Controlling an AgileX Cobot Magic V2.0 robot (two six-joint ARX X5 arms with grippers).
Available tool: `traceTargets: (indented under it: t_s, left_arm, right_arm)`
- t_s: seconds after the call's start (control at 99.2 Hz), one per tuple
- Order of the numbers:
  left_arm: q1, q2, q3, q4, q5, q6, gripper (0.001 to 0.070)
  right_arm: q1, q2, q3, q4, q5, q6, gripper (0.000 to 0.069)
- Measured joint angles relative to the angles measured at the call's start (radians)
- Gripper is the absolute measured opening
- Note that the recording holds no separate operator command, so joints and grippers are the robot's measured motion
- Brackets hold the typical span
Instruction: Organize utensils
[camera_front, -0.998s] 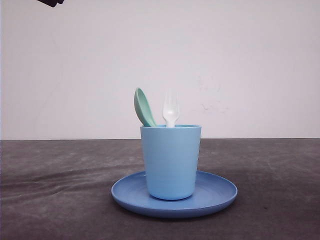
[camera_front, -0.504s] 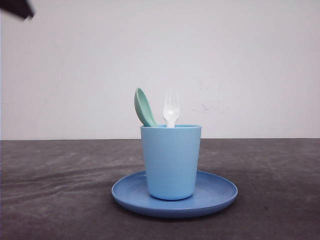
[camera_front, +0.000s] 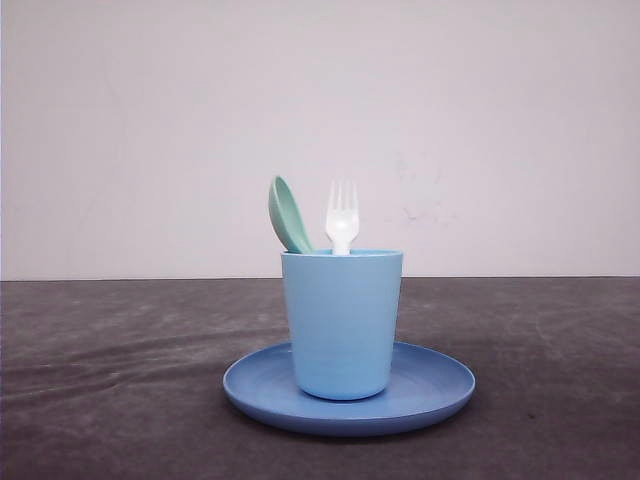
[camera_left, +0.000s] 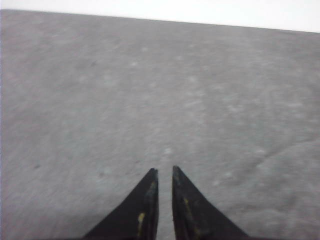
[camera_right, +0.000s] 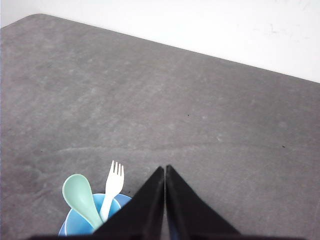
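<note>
In the front view the mint-green spoon (camera_front: 288, 214) and the white fork (camera_front: 341, 218) stand upright in the light blue cup (camera_front: 341, 322), heads above its rim. The cup stands on the round blue plate (camera_front: 430, 385). The right wrist view looks down on the spoon (camera_right: 80, 196), the fork (camera_right: 114, 184) and the cup (camera_right: 72, 226); my right gripper (camera_right: 165, 170) hovers above and beside them, shut and empty. My left gripper (camera_left: 163, 171) hangs over bare grey table, its fingers almost together with only a narrow slit and nothing between them.
The dark grey table (camera_front: 110, 360) stretches bare on both sides of the plate. A white wall (camera_front: 320, 100) stands behind the table's far edge.
A dark piece of arm at the top left of the front view slid left and out of the picture. Cup, plate, spoon and fork stayed put.
</note>
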Motion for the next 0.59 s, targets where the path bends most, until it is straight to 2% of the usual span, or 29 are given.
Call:
traceTargets:
  t_s: [0.222,0.595]
  left_arm:
    - [0.062,-0.116,-0.067,-0.033,0.000,0.000,0.0025]
    - [0.088,-0.229,-0.106,-0.038,0.008,0.011,0.0025]
  right_arm:
    - [0.000,0.000,0.000,0.000,0.000,0.000,0.0002]
    - [0.000,0.000,0.000,0.000,0.000,0.000,0.0002]
